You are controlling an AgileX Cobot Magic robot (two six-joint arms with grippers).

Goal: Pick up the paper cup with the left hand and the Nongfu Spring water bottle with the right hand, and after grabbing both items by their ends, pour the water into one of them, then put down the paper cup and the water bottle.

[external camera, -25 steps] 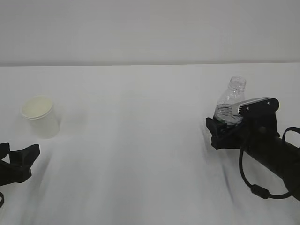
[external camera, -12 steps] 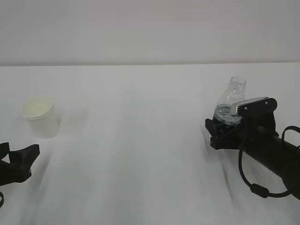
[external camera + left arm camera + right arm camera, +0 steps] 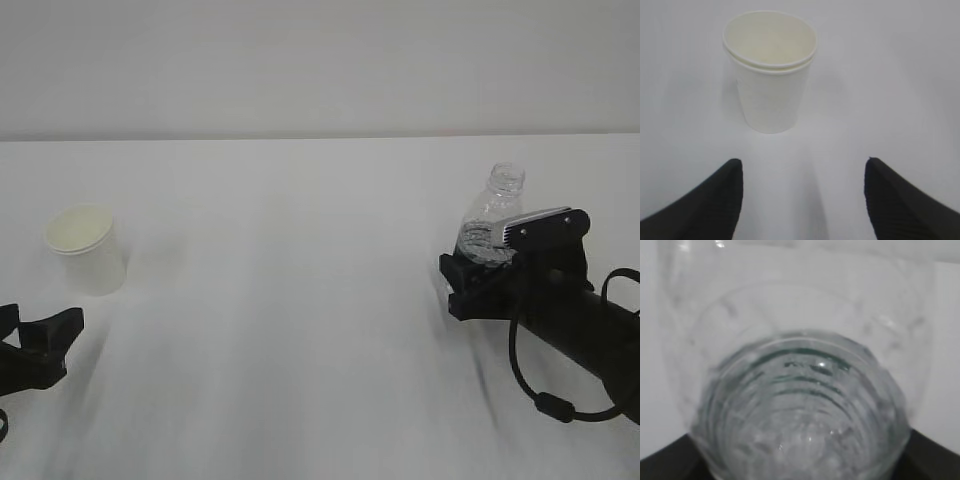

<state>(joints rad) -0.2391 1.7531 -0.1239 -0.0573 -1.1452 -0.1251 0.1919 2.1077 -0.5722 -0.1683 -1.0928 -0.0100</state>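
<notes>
The white paper cup (image 3: 85, 250) stands upright at the table's left; in the left wrist view the cup (image 3: 771, 75) is straight ahead of the fingers. My left gripper (image 3: 40, 328) is open just short of the cup (image 3: 802, 172), touching nothing. The clear ribbed water bottle (image 3: 492, 215) stands capless at the right, its lower half hidden inside my right gripper (image 3: 484, 264). In the right wrist view the bottle (image 3: 800, 390) fills the frame, with dark fingers (image 3: 935, 455) at the bottom corners. Whether the pads press on it I cannot make out.
The white table (image 3: 300, 300) runs back to a pale wall (image 3: 320, 60). Between cup and bottle lies only bare tabletop. The right arm and its cable loop (image 3: 545, 400) stretch toward the lower right corner.
The bottle's top has stayed in place inside the right gripper. The right arm has barely shifted. The left gripper and the cup have stayed put.
</notes>
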